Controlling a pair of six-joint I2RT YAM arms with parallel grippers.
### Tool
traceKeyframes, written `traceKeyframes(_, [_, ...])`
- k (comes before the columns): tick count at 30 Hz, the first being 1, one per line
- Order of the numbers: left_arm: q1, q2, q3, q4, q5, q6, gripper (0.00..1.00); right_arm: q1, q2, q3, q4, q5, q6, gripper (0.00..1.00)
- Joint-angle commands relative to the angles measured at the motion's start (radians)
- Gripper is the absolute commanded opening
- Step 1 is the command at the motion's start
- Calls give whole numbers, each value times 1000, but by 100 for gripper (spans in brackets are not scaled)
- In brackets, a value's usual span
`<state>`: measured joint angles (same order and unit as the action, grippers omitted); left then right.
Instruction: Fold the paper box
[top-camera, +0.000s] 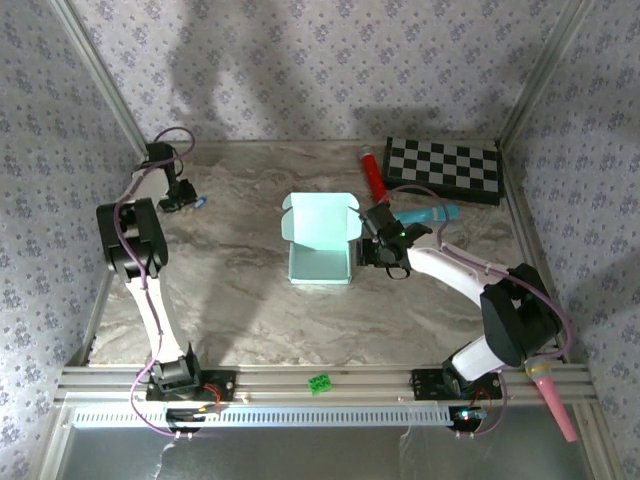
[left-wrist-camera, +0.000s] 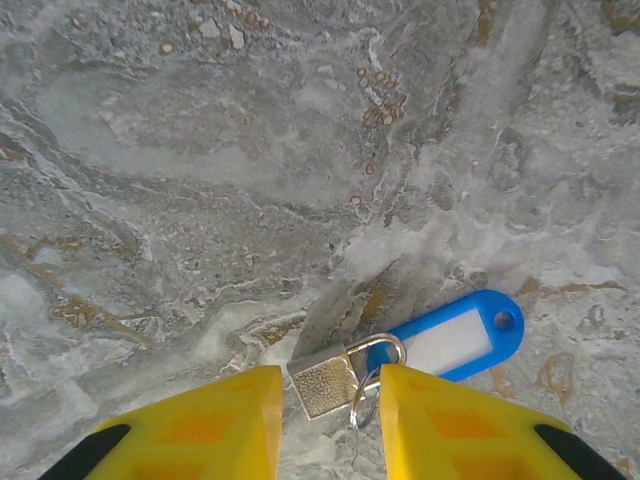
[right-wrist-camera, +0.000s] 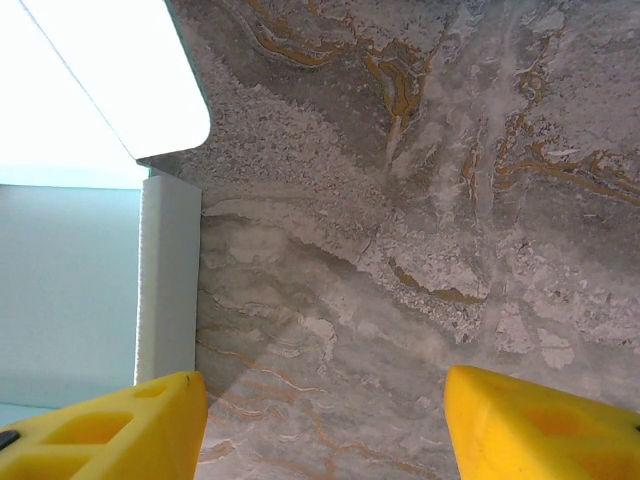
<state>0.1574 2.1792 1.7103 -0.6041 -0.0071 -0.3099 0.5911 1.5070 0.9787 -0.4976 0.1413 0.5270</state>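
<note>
Paper box (top-camera: 320, 250), centre, lid open. Right claw (right-wrist-camera: 322, 425) apart, just right of it. Left claw (left-wrist-camera: 330, 420) part open above padlock (left-wrist-camera: 322, 382), far left.

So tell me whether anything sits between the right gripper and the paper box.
Nothing visible does. The right gripper stands open just right of the paper box, with bare table between its fingers. The red tube and the teal microphone lie farther back and to the right, not between them.
</note>
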Motion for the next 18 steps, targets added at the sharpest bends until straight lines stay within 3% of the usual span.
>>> traceKeyframes(1, [6, 31, 46, -59, 23, 14, 31, 1, -8, 0, -17, 15, 12, 66])
traceKeyframes(7, [6, 60, 86, -69, 69, 22, 28, 1, -10, -1, -21, 17, 13, 66])
traceKeyframes(18, [5, 96, 111, -125, 52, 21, 19, 5, -11, -6, -28, 23, 18, 66])
